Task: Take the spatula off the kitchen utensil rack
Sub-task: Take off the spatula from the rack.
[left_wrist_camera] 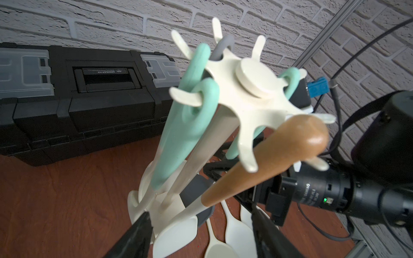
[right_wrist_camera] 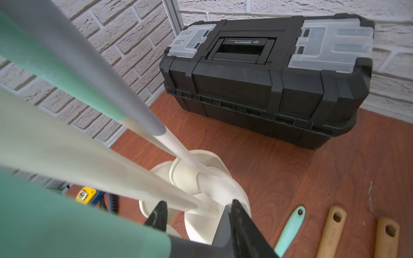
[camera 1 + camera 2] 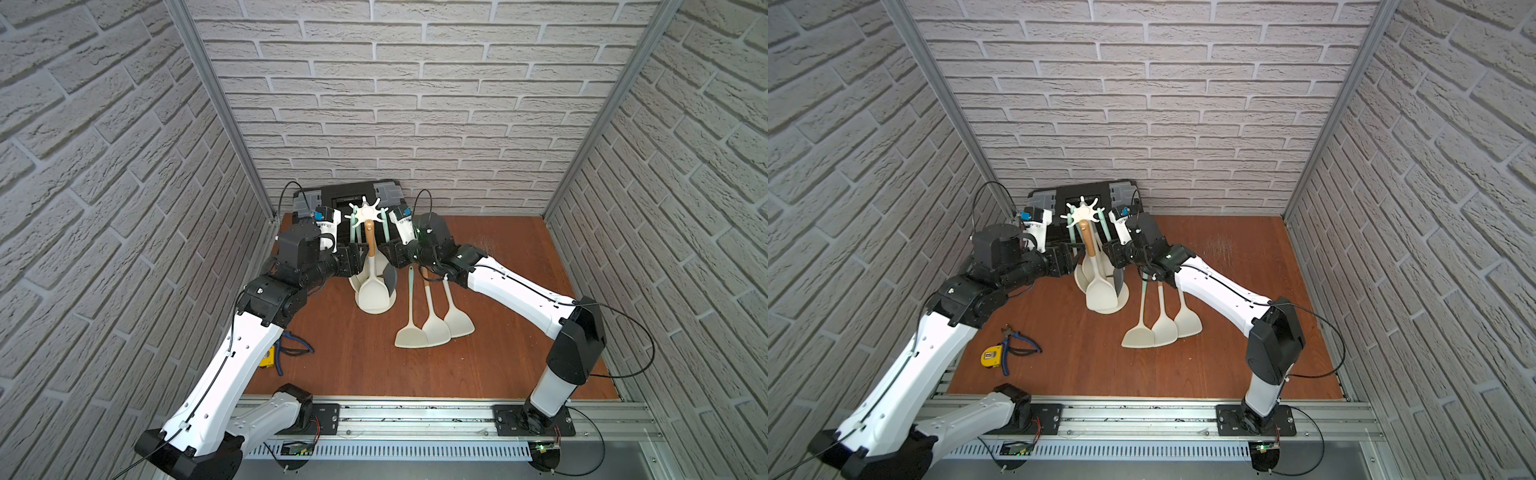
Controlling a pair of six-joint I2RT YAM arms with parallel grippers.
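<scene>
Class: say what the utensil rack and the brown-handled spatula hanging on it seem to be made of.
Kitchen utensil rack: probably moulded plastic; uniform cream, matte, rounded prongs.
Brown-handled spatula: handle looks like varnished wood, brown with a soft highlight; cream blade possibly silicone or plastic.

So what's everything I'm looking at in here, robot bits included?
kitchen utensil rack: one, cream-white, mid-table.
hanging utensils: apparently five, handles three teal, one grey, one brown, on the rack.
loose spatulas: three, cream with one teal and two wooden handles, flat on the table beside the rack.
toolbox: one, black with clear latches, against the back wall.
tape measure: one, yellow, by the left arm.
pliers: one, blue-handled, beside the tape measure.
table: one, reddish-brown.
robot arms: two, white and black, left arm and right arm flanking the rack; left fingers apart.
</scene>
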